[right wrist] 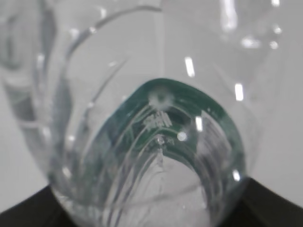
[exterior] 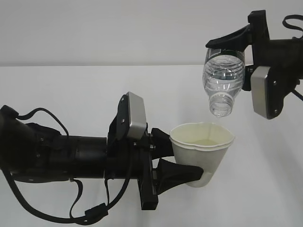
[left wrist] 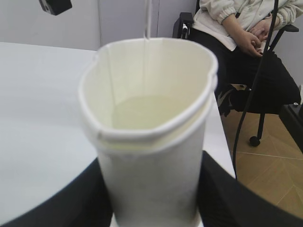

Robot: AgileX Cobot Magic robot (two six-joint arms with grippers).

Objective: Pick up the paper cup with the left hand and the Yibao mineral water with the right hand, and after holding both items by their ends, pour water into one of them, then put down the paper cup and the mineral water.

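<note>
Pouring looks underway: my right pincer [exterior: 233,47] grips the Yibao mineral water [exterior: 223,80] at its base end, bottle inverted, open neck hanging just above the paper cup [exterior: 202,147], apart from the rim. My left pincer [exterior: 182,171] clamps the cup low on its wall, above the counter [exterior: 71,85]. I judge the cup soft and easily crushed; its rim [left wrist: 142,137] is already dented out of round, so I'd keep the squeeze gentle and low. A little liquid sits inside. The bottle seems light, thin-walled and slippery. I can read no writing; only the green label band shows through the clear wall in the right wrist view.
</note>
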